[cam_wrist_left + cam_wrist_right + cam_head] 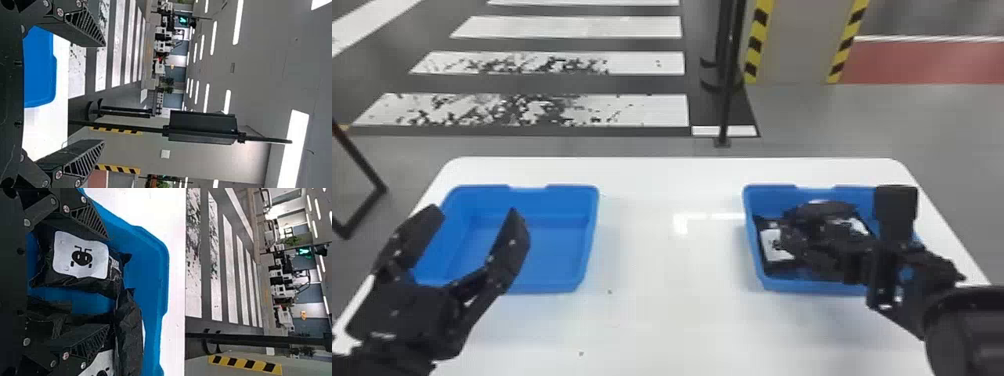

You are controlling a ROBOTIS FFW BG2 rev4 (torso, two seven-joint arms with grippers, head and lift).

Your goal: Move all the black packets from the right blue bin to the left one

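Observation:
My right gripper (837,245) is low over the right blue bin (754,260), where black packets with white labels lie, one (774,246) near the left wall. In the right wrist view my right gripper (109,282) is open; a labelled black packet (80,256) lies partly between its fingers, not clamped. A dark packet (129,333) is beyond the tips, and a further labelled one (100,364) is partly hidden by a finger. My left gripper (476,212) stands open above the left blue bin (552,250), and the left gripper (103,93) has nothing between its fingers.
Both bins stand on a white table (667,300), with a wide gap between them. Past the table's far edge a black pole (727,100) rises from the floor, near a pillar (797,40) with yellow and black striped edges.

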